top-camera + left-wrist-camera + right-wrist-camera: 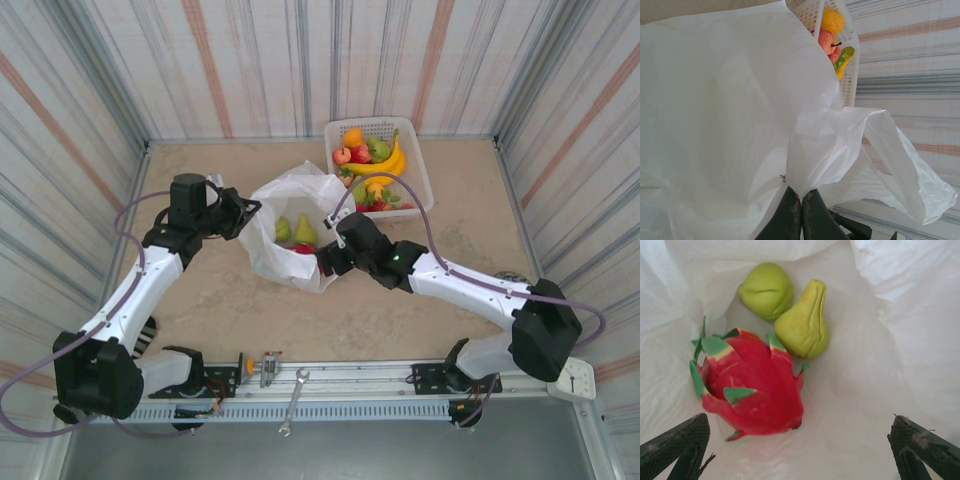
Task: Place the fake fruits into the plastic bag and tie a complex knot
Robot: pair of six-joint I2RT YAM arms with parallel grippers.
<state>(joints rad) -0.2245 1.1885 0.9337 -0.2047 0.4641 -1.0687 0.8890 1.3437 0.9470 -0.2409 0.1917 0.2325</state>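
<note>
Your worktop (200,300) carries two containers. The larger is the white plastic bag (272,250), slumped at the centre between the two arms with its mouth gaping upward. The white lattice basket (422,175) sits just beyond it at the far right, touching or nearly touching the bag's far side. The bag stays open because your left end effector (245,215) is clamped on the film at its left rim. In the left wrist view its dark fingers (790,215) are pressed together with a fold of plastic pinched between them, while a loose handle loop (910,170) hangs free to the right. That grip keeps the thin wall lifted so the mouth does not collapse while you load. Your right end effector (330,262) reaches into the near right side of the mouth with its jaws spread wide and holding nothing. They straddle empty bag floor just in front of the pink dragon fruit (752,385), which lies on the bottom and reads as set down. Behind it are two green pears (802,322), touching each other. In the basket, the bananas (390,165), an orange (353,137) and a red apple (360,154) wait with other fruit, so by my reckoning loading is under halfway and tying is far off.
</note>
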